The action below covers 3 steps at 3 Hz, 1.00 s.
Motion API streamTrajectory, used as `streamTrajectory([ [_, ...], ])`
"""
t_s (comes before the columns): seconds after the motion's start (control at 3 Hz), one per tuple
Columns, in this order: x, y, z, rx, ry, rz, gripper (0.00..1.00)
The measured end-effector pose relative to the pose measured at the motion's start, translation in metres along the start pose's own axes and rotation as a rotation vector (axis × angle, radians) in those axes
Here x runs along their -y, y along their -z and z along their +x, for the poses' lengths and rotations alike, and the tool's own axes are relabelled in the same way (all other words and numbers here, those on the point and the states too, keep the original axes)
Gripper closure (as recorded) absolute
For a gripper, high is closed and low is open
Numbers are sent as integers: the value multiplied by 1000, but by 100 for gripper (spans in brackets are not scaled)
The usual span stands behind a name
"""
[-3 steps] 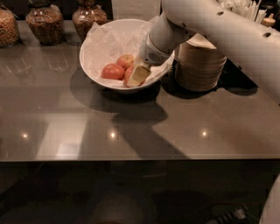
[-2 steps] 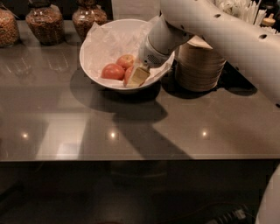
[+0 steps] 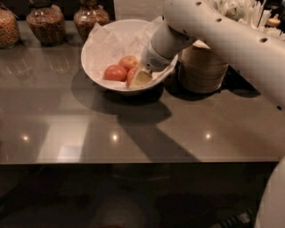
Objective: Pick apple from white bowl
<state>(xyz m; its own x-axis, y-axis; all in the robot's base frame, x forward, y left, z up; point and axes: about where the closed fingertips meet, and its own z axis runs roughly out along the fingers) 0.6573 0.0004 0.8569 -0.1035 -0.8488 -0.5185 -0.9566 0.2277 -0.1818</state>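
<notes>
The white bowl (image 3: 100, 53), lined with crinkled white paper, stands at the back centre of the dark counter. Three apples lie in it. An evenly orange-red one (image 3: 114, 72) is on the left. A paler yellowish one (image 3: 129, 61) is behind it. The pinkish-red apple (image 3: 131, 76) shows only as a sliver beside the gripper. My gripper (image 3: 140, 79) reaches down into the bowl from the right and sits against that apple, hiding most of it.
A stack of small tan disposable bowls (image 3: 202, 67) stands right of the bowl, under my arm. Jars of nuts and grains (image 3: 44, 24) line the back left. A holder of white cutlery (image 3: 240, 11) is at the back right. The counter's front edge (image 3: 133, 162) runs across the view.
</notes>
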Motion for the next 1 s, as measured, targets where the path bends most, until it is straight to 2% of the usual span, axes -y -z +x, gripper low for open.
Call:
streamTrajectory([
  [0.33, 0, -3, 2, -4, -5, -7, 58],
  [0.67, 0, -2, 1, -1, -3, -5, 82],
  [1.0, 2, 11, -10, 24, 19, 20, 100],
])
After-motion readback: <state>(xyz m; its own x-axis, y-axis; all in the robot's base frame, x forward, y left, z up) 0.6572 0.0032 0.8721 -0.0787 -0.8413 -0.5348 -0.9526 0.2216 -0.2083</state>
